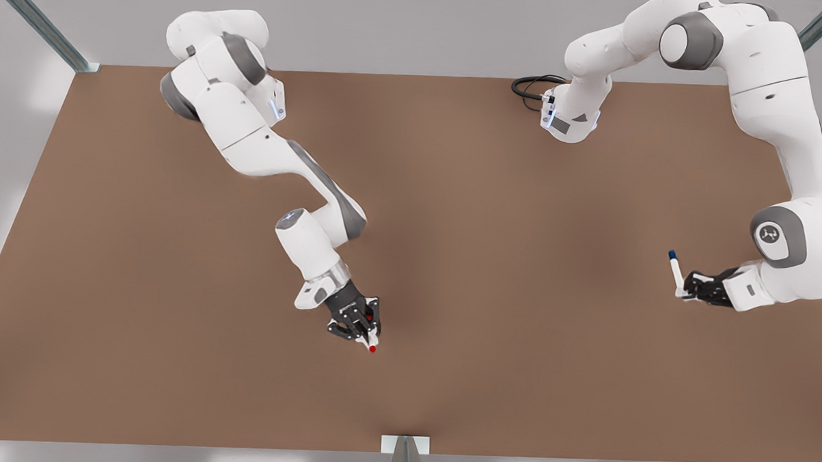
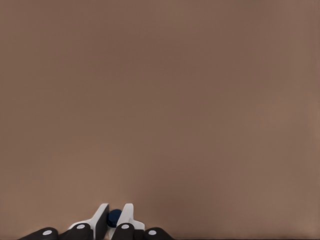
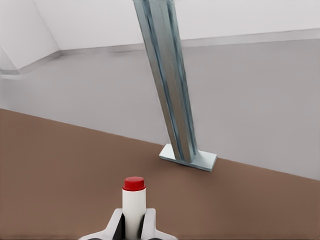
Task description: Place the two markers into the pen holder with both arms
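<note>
Brown tabletop (image 1: 451, 260), mostly bare. Left pincer (image 1: 682, 290) at 3 o'clock clamps the blue-capped marker (image 1: 675, 270); right pincer (image 1: 370, 333) near 6 o'clock grips the red-capped marker (image 3: 134, 207), cap outward, probably so each drops in tip-first. Can't spot a pen holder.

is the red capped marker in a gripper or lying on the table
In a gripper: the right gripper is shut on the red-capped marker.
</note>
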### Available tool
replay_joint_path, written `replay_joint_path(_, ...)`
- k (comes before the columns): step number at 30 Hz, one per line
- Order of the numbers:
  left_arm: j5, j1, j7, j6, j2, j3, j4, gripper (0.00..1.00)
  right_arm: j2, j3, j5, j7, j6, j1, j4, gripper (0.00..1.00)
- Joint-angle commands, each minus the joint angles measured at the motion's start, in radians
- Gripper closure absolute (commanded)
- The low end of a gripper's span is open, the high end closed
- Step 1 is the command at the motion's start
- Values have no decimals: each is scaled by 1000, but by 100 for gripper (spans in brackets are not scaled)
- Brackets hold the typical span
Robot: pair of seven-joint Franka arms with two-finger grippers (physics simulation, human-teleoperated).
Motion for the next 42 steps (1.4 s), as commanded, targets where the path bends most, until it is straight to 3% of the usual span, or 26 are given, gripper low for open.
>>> replay_joint_path(1,-24,0,83,-96,-1,-7,1,79,-10,0,3,-60,150,-2,-26,79)
replay_joint_path(8,-31,0,83,-96,-1,-7,1,79,-16,12,1,-57,236,-23,-161,79)
replay_joint_path(9,-31,1,86,-96,-3,-7,1,79,-16,14,1,-49,236,-23,-166,0)
replay_joint_path(14,-31,-7,70,-99,-19,-25,1,79,-71,12,3,-58,179,-25,-166,0)
replay_joint_path(16,-32,-53,21,-104,-24,-50,7,79,-292,2,4,-52,-305,-101,-160,0)
replay_joint_path(18,-196,-69,165,-102,-13,-76,10,79,-502,3,4,-28,-872,-230,-91,0)
replay_joint_path(19,-227,-97,226,-90,-13,-96,27,79,-570,-1,6,12,-1058,-285,-79,0)
replay_joint_path(20,-271,-125,332,-38,2,-130,56,79,-635,-85,10,31,-1317,-284,-76,0)
replay_joint_path(22,-448,-171,503,105,8,-165,56,79,-636,-224,-9,23,-1625,-267,9,0)
replay_joint_path(24,-626,-264,598,255,19,-182,56,79,-610,-268,-56,40,-1656,-244,47,0)
replay_joint_path(25,-705,-318,606,355,45,-188,65,79,-548,-273,-56,68,-1662,-230,153,0)
replay_joint_path(27,-808,-407,604,504,60,-188,65,79,-551,-250,-54,111,-1660,-221,145,0)
replay_joint_path(35,-917,-631,547,932,362,-245,386,79,-564,-244,-19,83,-1673,-230,156,0)
replay_joint_path(42,-914,-721,537,1022,464,-237,478,79,-565,-239,-25,91,-1669,-223,161,0)
